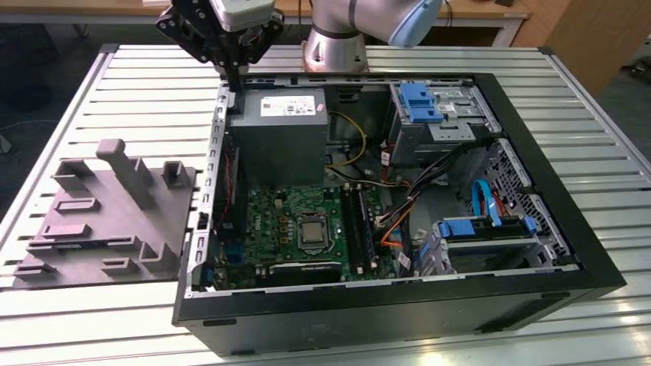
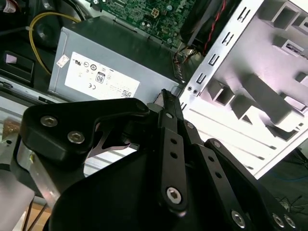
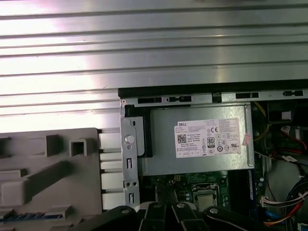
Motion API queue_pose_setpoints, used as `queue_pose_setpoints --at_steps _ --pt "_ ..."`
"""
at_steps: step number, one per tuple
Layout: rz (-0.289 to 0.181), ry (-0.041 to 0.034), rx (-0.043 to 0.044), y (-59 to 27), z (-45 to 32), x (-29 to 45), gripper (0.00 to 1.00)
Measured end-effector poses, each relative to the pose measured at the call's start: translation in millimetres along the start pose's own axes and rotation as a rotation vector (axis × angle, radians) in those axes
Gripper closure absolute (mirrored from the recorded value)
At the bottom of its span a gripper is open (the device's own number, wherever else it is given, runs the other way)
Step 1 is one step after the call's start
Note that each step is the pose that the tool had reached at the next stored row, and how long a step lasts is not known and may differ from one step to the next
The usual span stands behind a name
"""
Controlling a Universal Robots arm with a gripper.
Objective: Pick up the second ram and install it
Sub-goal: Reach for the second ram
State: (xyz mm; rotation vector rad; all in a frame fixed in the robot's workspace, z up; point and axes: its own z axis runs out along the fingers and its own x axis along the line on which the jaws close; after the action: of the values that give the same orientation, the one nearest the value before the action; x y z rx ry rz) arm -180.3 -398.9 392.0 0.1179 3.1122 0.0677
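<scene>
1. A white label (image 3: 208, 138) lies flat on the grey power supply (image 3: 163, 144). It carries dense rows of small black print, a square code block and a row of round certification marks. A small pinkish sticker (image 3: 246, 139) sits at the label's edge.
2. In the exterior view the same label faces upward at the far end of the open computer case (image 1: 407, 305). Its print is too small to make out there.
3. The second ram (image 3: 24, 216) appears as a thin strip with blue patches on a dark ground. It lies low in the grey fixture tray (image 3: 72, 192), outside the case and well apart from the gripper.
4. Its long axis runs parallel to the slats of the metal table (image 3: 154, 48) and to the case's rear wall. One end is cut off by the picture's edge, so which way it faces cannot be told.
5. The gripper (image 1: 234, 84) hangs pointing down over the case's far corner on the exterior view's left, just beside the power supply's corner. Its fingers (image 2: 166, 103) are drawn together into one narrow tip, with nothing visible between them.
6. Long black memory slots (image 1: 356, 221) lie on the green motherboard (image 1: 274, 221), running from the power supply toward the case's near wall.
</scene>
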Motion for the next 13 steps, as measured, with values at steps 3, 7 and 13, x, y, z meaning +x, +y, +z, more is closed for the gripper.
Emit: queue_pose_setpoints --at_steps 3,7,13 --pt "0.000 0.0000 0.0001 -0.3 -0.1 3.9 0.90" --pt "0.000 -0.0001 0.0000 -0.8 -0.1 10.4 0.90" --pt "0.000 -0.0003 0.0000 -1.6 -0.2 20.9 0.90"
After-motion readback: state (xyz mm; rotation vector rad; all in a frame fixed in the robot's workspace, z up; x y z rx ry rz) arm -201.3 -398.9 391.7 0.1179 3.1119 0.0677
